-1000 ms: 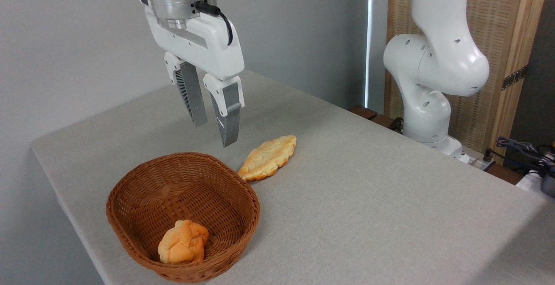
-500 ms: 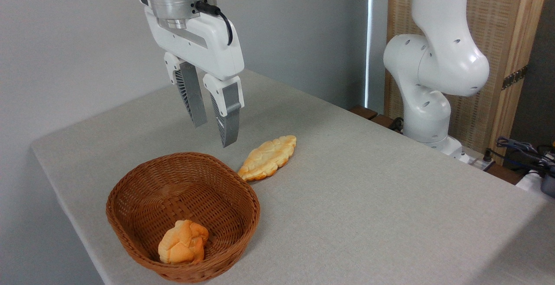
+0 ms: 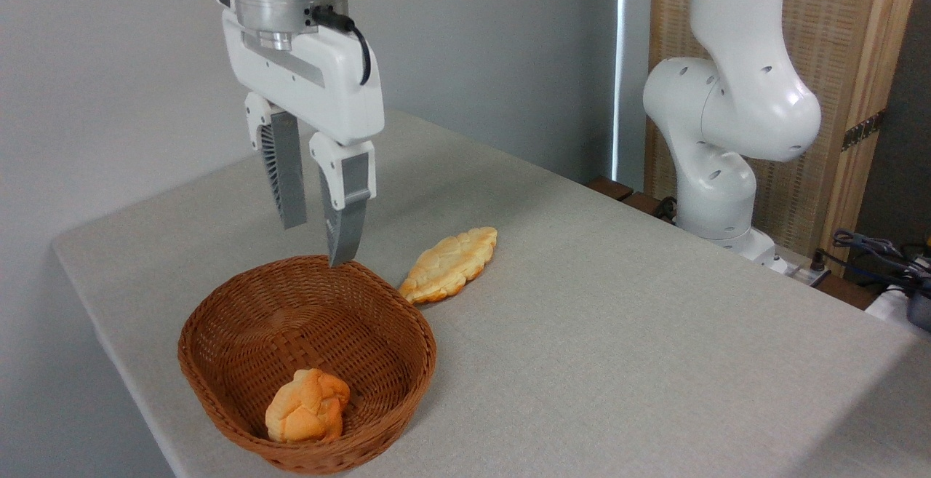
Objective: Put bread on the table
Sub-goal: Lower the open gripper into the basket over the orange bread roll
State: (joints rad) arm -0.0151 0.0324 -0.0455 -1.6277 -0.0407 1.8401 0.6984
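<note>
Fixed camera, oblique view from above the near corner. The end effector (image 3: 318, 244) hangs from the white arm (image 3: 734, 100) over the far rim of the basket (image 3: 218, 383), pointing down. Its two grey ribbed fingers (image 3: 348, 209) stand apart with a clear gap between them and nothing held; the nearer fingertip appears level with the far rim, though whether it touches cannot be told. A black cable loops from the metal wrist flange above the white body.

The bun (image 3: 308, 405), golden-orange and lumpy, lies inside the basket against its near wall, well apart from the fingers. The basket, brown woven wicker and oval, sits on the counter (image 3: 618, 332) near the left front corner.

The flat bread (image 3: 449, 263), pale yellow and leaf-shaped, lies on the counter just beside the right far rim of the basket, its near tip close to the wicker. The arm's base stands beyond the far right edge of the counter, in front of a wooden screen (image 3: 836, 41).
</note>
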